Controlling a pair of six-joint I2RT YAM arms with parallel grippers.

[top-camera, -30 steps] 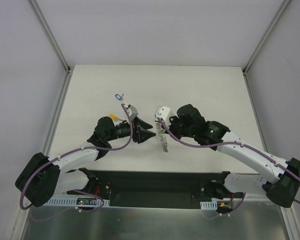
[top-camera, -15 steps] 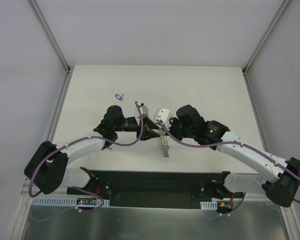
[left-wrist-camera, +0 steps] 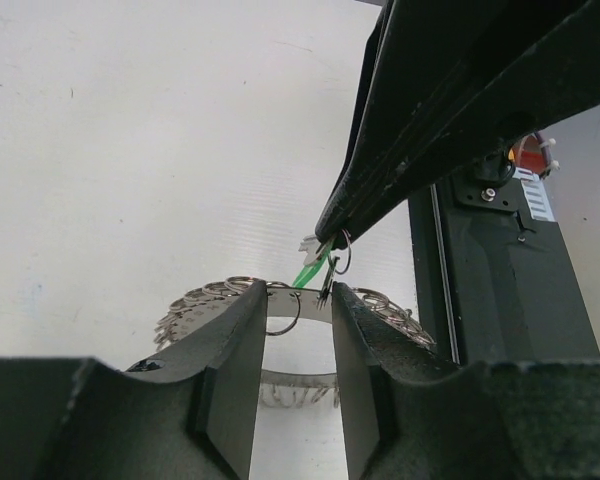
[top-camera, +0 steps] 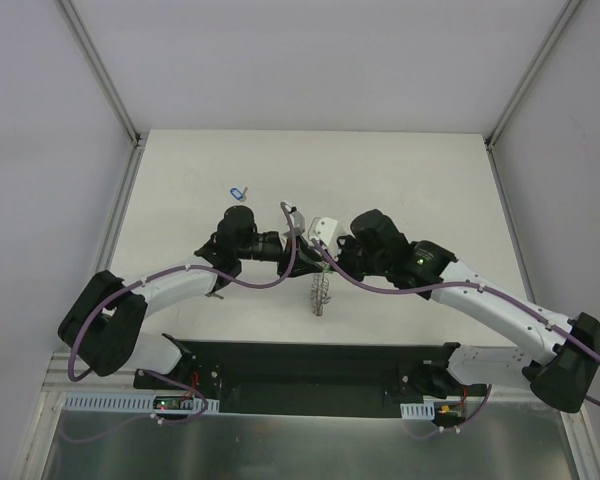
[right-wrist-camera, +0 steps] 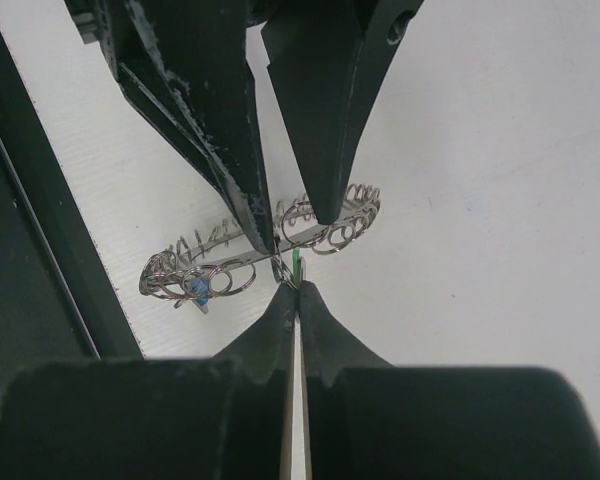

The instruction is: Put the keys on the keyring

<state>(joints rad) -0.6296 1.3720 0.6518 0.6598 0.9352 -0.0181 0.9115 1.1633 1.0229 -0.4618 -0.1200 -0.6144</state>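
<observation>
Tabletop [top-camera: 400,180]: one loose blue key; held up: one keyring [top-camera: 321,296], one green key [left-wrist-camera: 308,272]

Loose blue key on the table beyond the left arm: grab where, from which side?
Blue key: pinch its blue head from straight above. It lies flat on the table with nothing beside it, so a top-down pinch looks unobstructed.

White table [top-camera: 400,170], pale lilac walls [top-camera: 280,60], metal frame posts [top-camera: 100,70]

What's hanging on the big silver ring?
The keyring carries many small wire loops and one blue key. A green key sits pinched in the right gripper beside it. The left gripper straddles the rim, hiding part.
</observation>
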